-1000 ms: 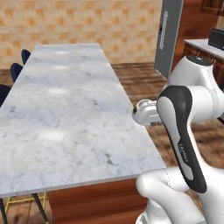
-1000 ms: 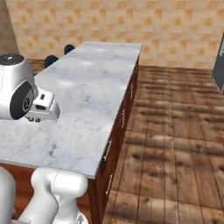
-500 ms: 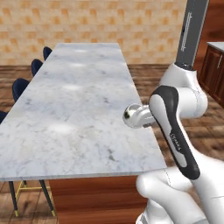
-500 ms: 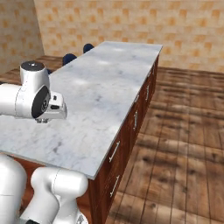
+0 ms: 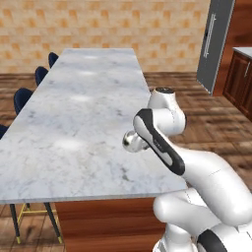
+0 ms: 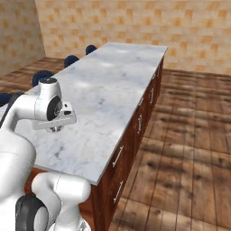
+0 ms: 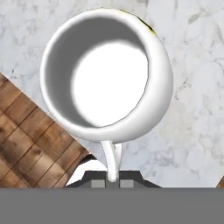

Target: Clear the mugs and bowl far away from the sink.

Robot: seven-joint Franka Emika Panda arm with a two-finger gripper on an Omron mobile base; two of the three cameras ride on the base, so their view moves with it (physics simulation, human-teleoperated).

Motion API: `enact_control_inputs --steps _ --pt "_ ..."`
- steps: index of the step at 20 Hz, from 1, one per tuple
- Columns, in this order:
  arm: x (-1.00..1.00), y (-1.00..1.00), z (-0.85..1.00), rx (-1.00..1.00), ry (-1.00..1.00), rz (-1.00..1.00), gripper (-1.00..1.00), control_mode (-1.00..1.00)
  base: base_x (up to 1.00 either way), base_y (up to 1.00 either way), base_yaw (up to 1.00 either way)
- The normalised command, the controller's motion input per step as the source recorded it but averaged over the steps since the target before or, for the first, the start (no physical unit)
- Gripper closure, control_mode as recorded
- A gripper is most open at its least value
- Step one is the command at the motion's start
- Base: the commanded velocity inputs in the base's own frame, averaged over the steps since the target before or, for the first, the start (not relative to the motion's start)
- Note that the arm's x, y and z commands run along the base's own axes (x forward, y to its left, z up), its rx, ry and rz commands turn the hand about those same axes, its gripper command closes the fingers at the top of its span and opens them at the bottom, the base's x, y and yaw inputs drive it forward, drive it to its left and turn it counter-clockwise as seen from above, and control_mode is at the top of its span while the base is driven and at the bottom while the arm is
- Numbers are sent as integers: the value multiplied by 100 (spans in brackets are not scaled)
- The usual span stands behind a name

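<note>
Right under my hand camera I'm looking straight down into the white mug [image 7: 106,74], squat and rounded, glossy pale inside with a grey shadow along one wall and a sliver of dark yellowish mark at its far rim. Its thin handle runs down between my fingertips, and the gripper [image 7: 112,180] is pinched on that handle, carrying the mug above the marble. From the left base view the mug [image 5: 132,141] shows as a small shiny round shape tucked by the wrist, hanging over the near right part of the island counter [image 5: 78,113], close to its right edge. In the hand view the counter's edge cuts diagonally at lower left, with wood floor [image 7: 30,135] beyond it. The top is a long slab of white marble with faint grey veins, straight-edged, running away from me, and bare around the mug. In the right base view its side is dark reddish wood with metal drawer handles [image 6: 118,156], and wide brown plank floor [image 6: 189,149] opens to the right. Dark blue stools [image 5: 30,86] line the far left side. Beyond, a tan tiled wall [image 6: 135,22], and a tall grey fridge [image 5: 212,44] at far right.
</note>
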Motion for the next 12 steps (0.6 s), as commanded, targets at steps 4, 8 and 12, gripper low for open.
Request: enact_control_inputs --steps 4,8,12 --pt "100 25 -74 -10 0 0 100 -100 0 0 0" --pt "98 18 -73 -2 0 2 100 -100 0 0 0" --pt "89 11 -75 0 0 2 100 -100 0 0 0"
